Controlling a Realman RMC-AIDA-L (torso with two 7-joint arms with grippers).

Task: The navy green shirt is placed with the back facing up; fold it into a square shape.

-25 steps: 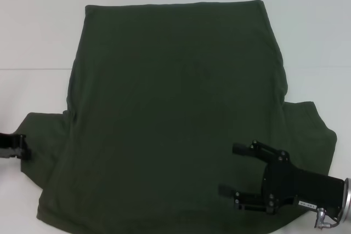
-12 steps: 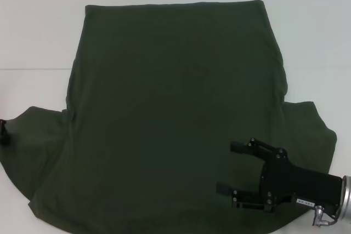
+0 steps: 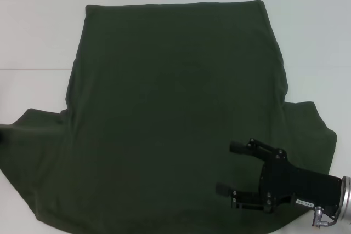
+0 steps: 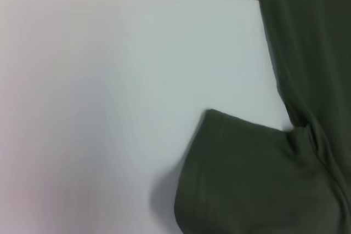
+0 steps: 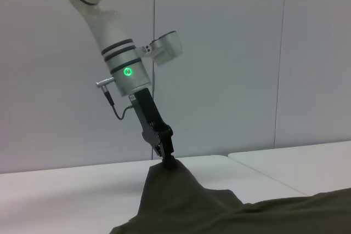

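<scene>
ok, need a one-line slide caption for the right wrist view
Left pincer pinches a sleeve of the navy green shirt, tenting it up off the white table.

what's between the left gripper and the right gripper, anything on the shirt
Only the navy green shirt itself. In the head view its cloth runs bare from the open right gripper toward the left sleeve, which the left gripper pinches and lifts in the right wrist view.

A white table [image 3: 38, 31] before a pale wall [image 5: 219, 53].

Bright, even light; soft focus.
</scene>
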